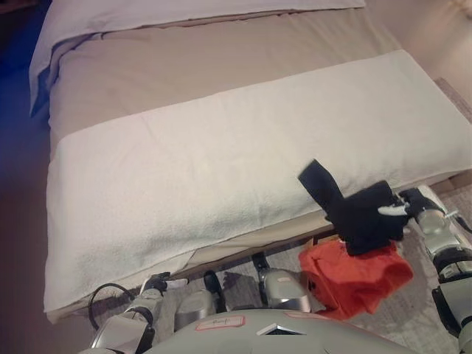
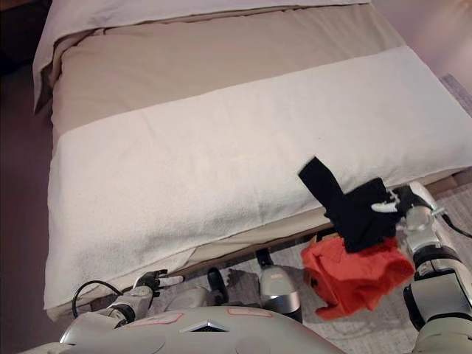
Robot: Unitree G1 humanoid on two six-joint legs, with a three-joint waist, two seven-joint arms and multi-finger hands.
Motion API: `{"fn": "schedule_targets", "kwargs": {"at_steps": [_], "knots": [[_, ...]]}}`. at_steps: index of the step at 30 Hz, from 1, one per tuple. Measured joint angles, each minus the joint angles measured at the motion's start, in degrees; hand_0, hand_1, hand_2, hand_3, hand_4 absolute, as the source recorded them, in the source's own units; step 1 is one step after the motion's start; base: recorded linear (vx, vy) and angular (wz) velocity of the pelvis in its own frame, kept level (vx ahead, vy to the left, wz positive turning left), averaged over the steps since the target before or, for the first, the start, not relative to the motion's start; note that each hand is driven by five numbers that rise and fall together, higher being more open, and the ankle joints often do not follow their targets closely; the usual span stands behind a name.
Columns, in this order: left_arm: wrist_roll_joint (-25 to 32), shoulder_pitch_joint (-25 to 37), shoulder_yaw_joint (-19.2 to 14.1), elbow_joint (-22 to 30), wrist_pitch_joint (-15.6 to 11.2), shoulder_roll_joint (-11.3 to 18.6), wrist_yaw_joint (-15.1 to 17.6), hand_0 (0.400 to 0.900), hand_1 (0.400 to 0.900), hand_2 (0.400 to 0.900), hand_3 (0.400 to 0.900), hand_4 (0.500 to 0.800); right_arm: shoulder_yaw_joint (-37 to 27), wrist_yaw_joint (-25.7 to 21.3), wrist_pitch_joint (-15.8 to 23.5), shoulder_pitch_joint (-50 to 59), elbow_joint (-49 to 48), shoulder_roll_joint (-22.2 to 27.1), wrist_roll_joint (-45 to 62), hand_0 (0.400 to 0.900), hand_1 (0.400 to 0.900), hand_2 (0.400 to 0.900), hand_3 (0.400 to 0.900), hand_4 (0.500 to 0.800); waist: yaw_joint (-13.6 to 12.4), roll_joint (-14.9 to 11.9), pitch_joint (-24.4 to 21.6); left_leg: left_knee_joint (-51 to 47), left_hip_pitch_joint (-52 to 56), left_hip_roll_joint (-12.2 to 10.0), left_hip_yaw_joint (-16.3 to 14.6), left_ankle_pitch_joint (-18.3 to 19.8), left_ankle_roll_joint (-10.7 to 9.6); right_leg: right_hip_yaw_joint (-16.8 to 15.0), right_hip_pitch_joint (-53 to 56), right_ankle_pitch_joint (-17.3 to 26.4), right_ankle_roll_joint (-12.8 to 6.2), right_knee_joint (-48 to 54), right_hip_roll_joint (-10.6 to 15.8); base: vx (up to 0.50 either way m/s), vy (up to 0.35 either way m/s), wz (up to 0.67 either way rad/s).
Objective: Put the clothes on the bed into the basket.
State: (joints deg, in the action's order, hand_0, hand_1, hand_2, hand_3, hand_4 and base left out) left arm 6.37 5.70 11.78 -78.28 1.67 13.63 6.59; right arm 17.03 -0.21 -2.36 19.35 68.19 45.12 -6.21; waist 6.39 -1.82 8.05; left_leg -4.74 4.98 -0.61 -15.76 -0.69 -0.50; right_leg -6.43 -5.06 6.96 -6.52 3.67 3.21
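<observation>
A black garment (image 1: pixel 358 210) is bunched in my right hand (image 1: pixel 398 210), whose fingers are curled into it; one black strip lies up onto the white blanket (image 1: pixel 221 169). Directly beneath it a red-orange garment (image 1: pixel 354 276) lies in the basket by the bed's front edge; whether the hand holds it too I cannot tell. My left hand (image 1: pixel 156 282) sits low by the bed's front edge at the lower left, fingers relaxed and empty. Little of the basket shows in either view.
The bed (image 1: pixel 184 66) has a beige sheet and a white blanket across its near half, with a pale folded cover (image 1: pixel 147 15) at the far end. Grey carpet (image 1: pixel 413 317) lies in front of the bed at the lower right.
</observation>
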Motion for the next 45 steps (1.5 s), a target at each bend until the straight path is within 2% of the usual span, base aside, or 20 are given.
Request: {"fn": "schedule_targets", "kwargs": {"at_steps": [5,10,15,16,30,37,45], "knots": [[-0.05,0.66,0.44,-0.39,0.15,0.08,-0.17,0.900,0.900,0.900,0.900,0.800,-3.83,0.98,-0.72,-1.04,5.76,-0.23,0.01,0.400,0.400,0.400,0.400,0.500,1.29,0.22,-0.19,0.01,0.06,0.03,-0.09,0.14,0.15,-0.15,-0.02,-0.09,0.14,-0.05,0.01,0.01,-0.002,-0.05],[-0.74,0.74,0.54,-0.62,0.58,0.07,-0.53,0.900,0.900,0.900,0.900,0.800,-5.63,1.04,-1.39,-1.07,10.10,-0.23,0.00,0.400,0.400,0.400,0.400,0.500,1.32,0.12,-0.45,0.01,0.27,0.03,-0.65,0.20,0.20,-0.83,0.24,0.12,-0.16,-0.11,-0.33,0.01,-0.001,-0.03],[-1.08,0.72,1.30,-0.59,0.64,0.08,-0.53,0.900,0.900,0.900,0.900,0.800,-5.73,1.15,-1.40,-0.96,10.51,-0.32,-0.06,0.400,0.400,0.400,0.400,0.500,1.12,0.13,-0.56,0.00,0.33,0.07,-0.66,0.29,0.12,-0.88,-0.12,-0.03,0.02,-0.02,-0.27,0.00,-0.009,0.02],[-1.09,0.70,1.78,-0.59,0.65,0.10,-0.53,0.900,0.900,0.900,0.900,0.800,-5.67,1.17,-1.35,-0.80,10.57,-0.43,-0.18,0.900,0.900,0.900,0.900,0.800,1.07,0.14,-0.59,0.00,0.33,0.04,-0.65,0.32,0.08,-0.82,-0.07,-0.04,0.02,0.02,-0.03,0.00,-0.017,0.10],[-1.12,-0.15,1.69,-0.73,0.81,0.04,-0.50,0.900,0.900,0.900,0.900,0.800,-5.68,0.69,-1.76,-0.34,7.57,-3.66,-0.15,0.900,0.900,0.900,0.900,0.800,0.82,0.43,-1.30,0.00,0.42,0.10,1.11,0.26,0.10,0.86,1.71,0.23,0.04,0.93,0.37,0.00,-0.024,0.11],[-1.63,-1.08,1.45,-0.75,0.94,0.04,-0.50,0.900,0.900,0.900,0.900,0.800,-5.67,0.61,-1.89,-0.36,5.98,-4.07,-0.15,0.900,0.900,0.900,0.900,0.800,-0.61,0.42,-1.33,0.01,0.44,0.11,1.77,0.19,-0.01,1.65,2.04,0.27,0.06,1.05,0.46,0.00,-0.012,0.02],[-1.62,-1.50,0.96,-0.68,0.91,0.01,-0.50,0.900,0.900,0.900,0.900,0.800,-5.59,-0.14,-1.88,-2.29,5.51,-9.99,0.20,0.900,0.900,0.900,0.900,0.800,-1.98,-0.03,-2.21,0.00,0.48,0.02,2.43,0.25,0.08,2.34,2.45,0.15,0.23,1.24,0.51,0.00,-0.021,0.07]]}}
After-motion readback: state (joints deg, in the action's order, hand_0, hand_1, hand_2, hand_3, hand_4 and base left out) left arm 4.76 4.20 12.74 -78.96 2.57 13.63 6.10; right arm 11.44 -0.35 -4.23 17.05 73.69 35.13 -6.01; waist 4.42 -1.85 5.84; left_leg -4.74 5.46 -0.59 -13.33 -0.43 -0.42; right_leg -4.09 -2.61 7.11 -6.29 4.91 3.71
